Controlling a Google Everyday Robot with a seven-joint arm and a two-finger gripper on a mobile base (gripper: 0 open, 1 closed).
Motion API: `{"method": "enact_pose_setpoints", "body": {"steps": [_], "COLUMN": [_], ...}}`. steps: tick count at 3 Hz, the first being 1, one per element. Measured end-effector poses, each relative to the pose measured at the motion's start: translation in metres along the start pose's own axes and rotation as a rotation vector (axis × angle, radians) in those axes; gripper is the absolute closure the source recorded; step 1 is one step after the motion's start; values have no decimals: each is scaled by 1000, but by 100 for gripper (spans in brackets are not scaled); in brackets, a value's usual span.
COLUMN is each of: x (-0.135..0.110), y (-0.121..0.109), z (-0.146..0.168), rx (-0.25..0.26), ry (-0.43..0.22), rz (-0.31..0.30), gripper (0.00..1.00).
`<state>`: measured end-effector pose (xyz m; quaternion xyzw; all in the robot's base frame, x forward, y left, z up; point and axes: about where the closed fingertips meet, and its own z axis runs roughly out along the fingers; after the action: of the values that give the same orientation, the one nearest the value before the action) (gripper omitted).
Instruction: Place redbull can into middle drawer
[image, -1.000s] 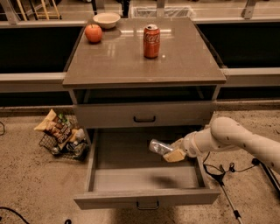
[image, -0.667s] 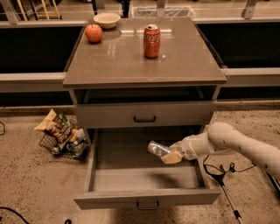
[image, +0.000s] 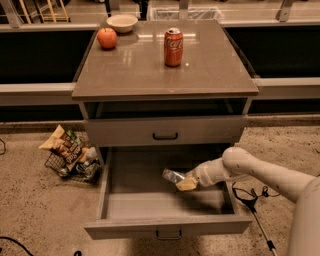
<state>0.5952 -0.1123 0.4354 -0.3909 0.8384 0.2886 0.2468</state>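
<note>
The redbull can (image: 173, 175), slim and silver, lies tilted in my gripper (image: 184, 182), which is shut on it. The gripper reaches in from the right on a white arm and holds the can low inside the open middle drawer (image: 150, 204), over the right half of its grey floor. I cannot tell whether the can touches the floor. The drawer is pulled far out, with its black handle (image: 167, 234) at the front.
A closed upper drawer front (image: 165, 132) sits above. On the cabinet top stand a red Coca-Cola can (image: 173, 47), an apple (image: 107, 38) and a white bowl (image: 122, 22). A wire basket of snack bags (image: 70, 155) sits on the floor at left. A black cable (image: 247, 197) lies at right.
The gripper with the can has moved a little left and lower into the drawer. Nothing else has moved.
</note>
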Motion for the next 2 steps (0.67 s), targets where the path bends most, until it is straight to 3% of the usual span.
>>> {"method": "enact_pose_setpoints", "body": {"steps": [2], "x": [11], "y": [-19], "z": [30], "rx": [-44], "ry": [8], "rz": [57], "gripper": [53]}}
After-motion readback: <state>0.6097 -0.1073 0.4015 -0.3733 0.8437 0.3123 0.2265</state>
